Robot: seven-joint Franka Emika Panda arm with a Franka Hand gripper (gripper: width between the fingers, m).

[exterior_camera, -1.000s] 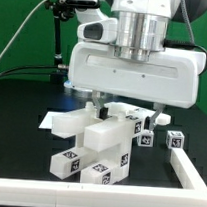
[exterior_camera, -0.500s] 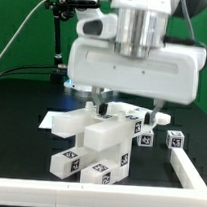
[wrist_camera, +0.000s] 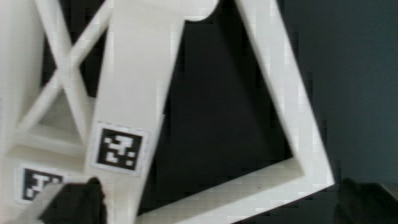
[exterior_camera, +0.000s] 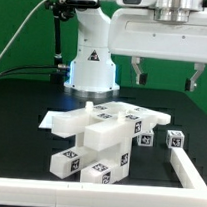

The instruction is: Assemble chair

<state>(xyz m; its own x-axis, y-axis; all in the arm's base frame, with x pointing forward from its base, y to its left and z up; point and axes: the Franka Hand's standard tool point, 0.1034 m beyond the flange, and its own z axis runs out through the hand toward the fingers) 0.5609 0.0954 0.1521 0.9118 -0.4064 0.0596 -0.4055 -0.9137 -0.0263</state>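
The chair parts [exterior_camera: 104, 137] lie heaped in the middle of the black table: matte white bars and slabs with black-and-white tags. A flat slab [exterior_camera: 63, 121] sticks out toward the exterior view's left, and a small cube [exterior_camera: 174, 140] sits apart on the right. My gripper [exterior_camera: 164, 74] hangs high above the heap, open, with nothing between its dark fingers [exterior_camera: 137, 69]. In the wrist view a white frame-like piece [wrist_camera: 285, 110] and a tagged bar [wrist_camera: 118, 148] lie far below the gripper [wrist_camera: 222, 205].
A thin white rail [exterior_camera: 85, 190] runs along the table's front edge and turns up the right side [exterior_camera: 192, 173]. The arm's base [exterior_camera: 91, 61] stands behind the heap. A camera on a stand [exterior_camera: 73, 4] is at the back left.
The gripper has risen and moved to the right from just above the heap, uncovering the arm's base behind it. Its jaws stay open and empty. The parts have not moved.
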